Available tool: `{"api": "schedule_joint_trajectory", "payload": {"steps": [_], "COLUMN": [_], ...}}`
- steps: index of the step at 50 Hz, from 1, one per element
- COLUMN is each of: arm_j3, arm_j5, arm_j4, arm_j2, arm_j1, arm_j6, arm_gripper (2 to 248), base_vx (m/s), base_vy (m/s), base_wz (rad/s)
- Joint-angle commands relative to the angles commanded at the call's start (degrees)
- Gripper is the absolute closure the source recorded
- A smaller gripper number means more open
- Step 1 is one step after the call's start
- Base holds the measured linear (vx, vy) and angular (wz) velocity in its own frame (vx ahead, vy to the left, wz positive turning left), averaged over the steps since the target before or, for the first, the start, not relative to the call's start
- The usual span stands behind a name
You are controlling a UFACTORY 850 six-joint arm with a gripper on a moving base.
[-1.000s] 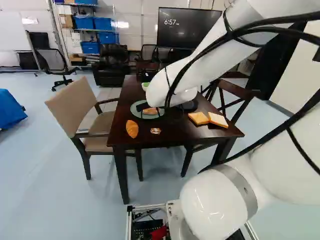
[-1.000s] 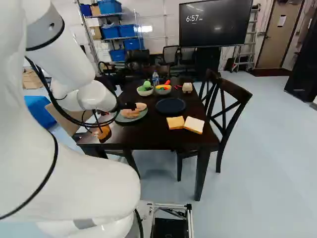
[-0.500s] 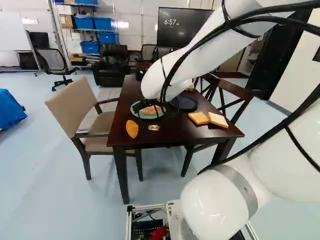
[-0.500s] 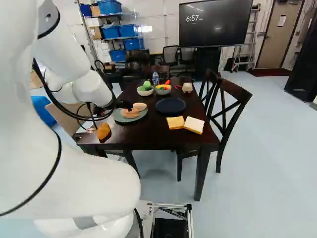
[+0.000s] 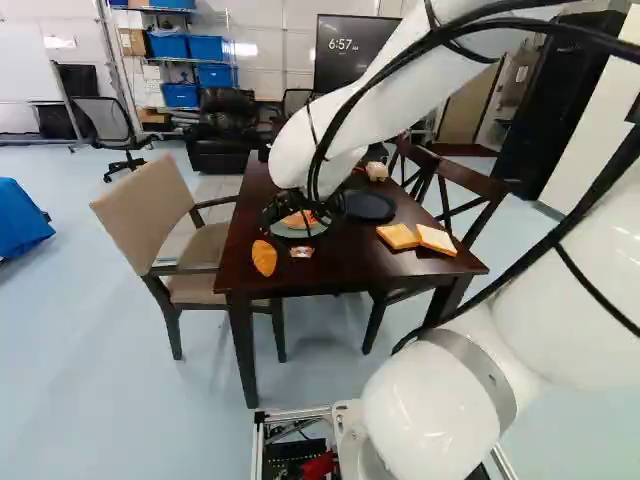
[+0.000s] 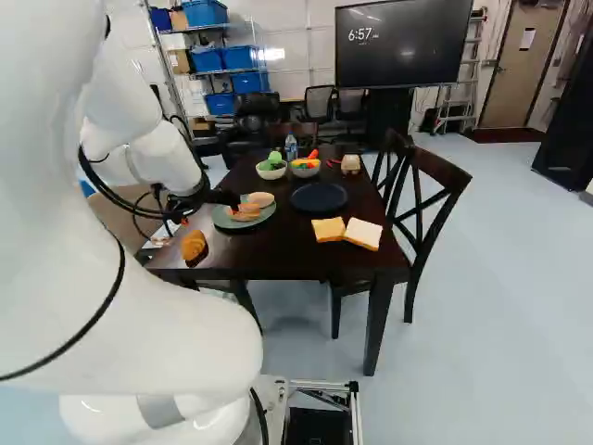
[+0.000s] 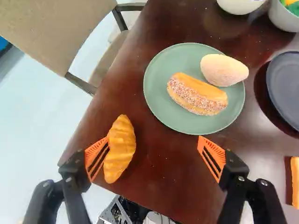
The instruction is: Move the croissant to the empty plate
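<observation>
My gripper (image 6: 222,197) hangs over the table's left side in the right base view. The wrist view shows the gripper (image 7: 154,151) open, its orange-padded fingers wide apart with bare table between them over most of the gap. The golden croissant (image 7: 120,149) lies on the wood close along the inner side of one finger; whether they touch I cannot tell. In the left base view the croissant (image 5: 264,258) is near the table's front left corner. The bare dark blue plate (image 6: 319,197) lies right of the green plate (image 7: 156,100), which holds two bread pieces.
Two bread slices (image 6: 346,232) lie on the table (image 6: 278,258) in front of the blue plate. Two bowls (image 6: 304,168) and a bottle (image 6: 291,146) stand farther back. A beige chair (image 5: 150,210) is at the table's left, a dark wooden chair (image 6: 422,204) at its right.
In both base views my arm has swung leftward, and its wrist has shifted off the area by the blue plate in the left base view. The croissant and the base have not moved.
</observation>
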Motion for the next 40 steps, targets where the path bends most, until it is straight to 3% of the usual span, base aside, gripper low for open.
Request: {"api": "schedule_joint_trajectory", "payload": {"steps": [40], "arm_j3": [-2.38], "arm_j5": [-6.76], "arm_j4": [0.0], "arm_j2": [-2.63], "arm_j1": [4.42], "arm_j6": [0.0], "arm_gripper": [3], "base_vx": [0.0], "base_vy": [0.0], "base_wz": [0.0]}}
